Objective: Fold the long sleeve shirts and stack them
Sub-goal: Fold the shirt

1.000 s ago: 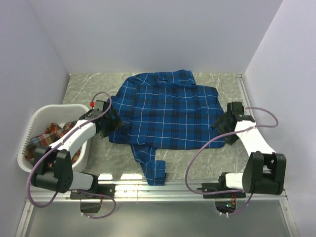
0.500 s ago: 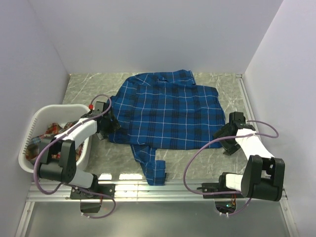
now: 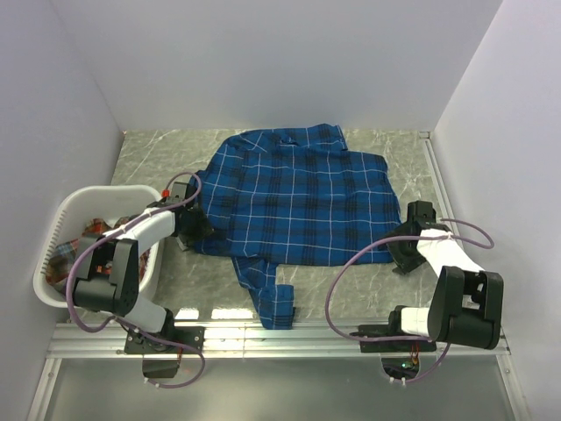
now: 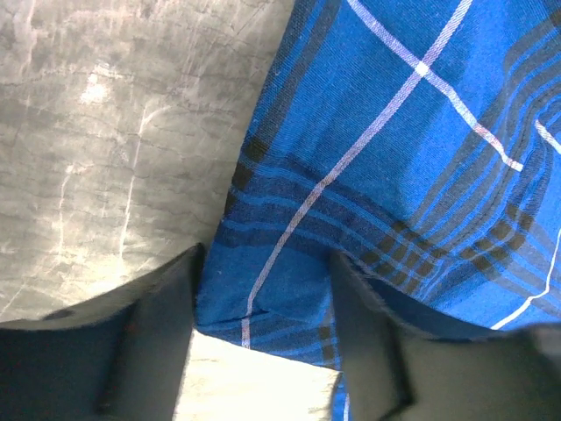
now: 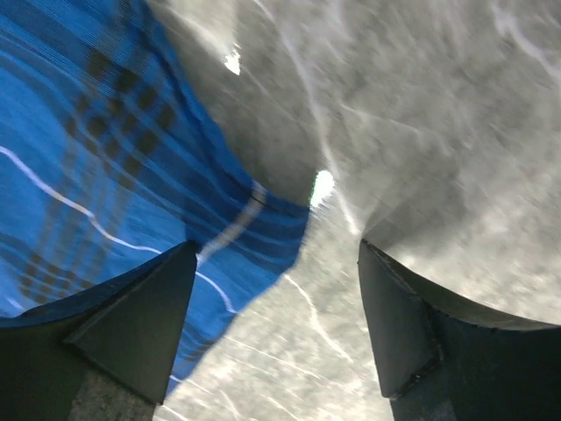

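A royal blue plaid shirt lies spread flat on the table, one sleeve hanging down toward the near edge. My left gripper is open at the shirt's lower left corner; in the left wrist view the blue cloth lies between the two fingers. My right gripper is open at the shirt's lower right corner; in the right wrist view that corner reaches in between the fingers, with bare table by the right finger. A red-orange plaid shirt lies in the basket.
A white plastic laundry basket stands at the left beside my left arm. The grey marbled table is walled in by white panels, with a metal rail along the near edge.
My left gripper has slid a little down along the shirt's left edge. My right gripper has moved down toward the near edge, to the shirt's lower right corner.
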`<control>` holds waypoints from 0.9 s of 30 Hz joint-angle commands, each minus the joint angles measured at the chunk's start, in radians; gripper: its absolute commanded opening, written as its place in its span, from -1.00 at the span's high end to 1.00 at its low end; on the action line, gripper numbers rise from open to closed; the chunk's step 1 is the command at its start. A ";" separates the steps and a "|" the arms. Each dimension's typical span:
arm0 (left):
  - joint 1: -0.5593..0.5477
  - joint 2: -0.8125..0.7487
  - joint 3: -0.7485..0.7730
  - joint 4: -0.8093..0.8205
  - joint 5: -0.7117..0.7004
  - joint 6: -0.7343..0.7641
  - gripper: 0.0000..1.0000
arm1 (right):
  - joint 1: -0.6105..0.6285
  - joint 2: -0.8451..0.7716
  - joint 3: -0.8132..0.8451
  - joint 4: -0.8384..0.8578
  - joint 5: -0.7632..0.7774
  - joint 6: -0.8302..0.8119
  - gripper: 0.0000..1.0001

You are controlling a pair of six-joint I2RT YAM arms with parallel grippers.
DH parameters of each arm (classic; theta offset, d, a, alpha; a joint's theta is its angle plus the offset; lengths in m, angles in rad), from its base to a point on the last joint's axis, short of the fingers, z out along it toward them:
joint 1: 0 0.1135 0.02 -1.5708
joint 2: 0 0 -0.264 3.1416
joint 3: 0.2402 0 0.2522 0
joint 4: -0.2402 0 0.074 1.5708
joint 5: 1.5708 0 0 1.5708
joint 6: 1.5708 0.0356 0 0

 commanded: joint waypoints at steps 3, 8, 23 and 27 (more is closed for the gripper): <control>0.007 0.028 -0.004 -0.020 0.033 -0.004 -0.16 | -0.005 0.072 -0.026 0.145 -0.009 0.059 -0.45; 0.007 0.007 0.003 -0.018 0.051 0.003 0.32 | -0.005 0.063 -0.010 0.120 0.023 0.050 0.23; 0.029 -0.093 0.184 -0.239 0.076 0.074 0.99 | -0.022 -0.080 0.193 -0.134 0.147 -0.053 1.00; 0.055 -0.104 0.202 -0.261 0.096 0.081 0.99 | -0.027 -0.072 0.222 -0.150 0.144 -0.062 1.00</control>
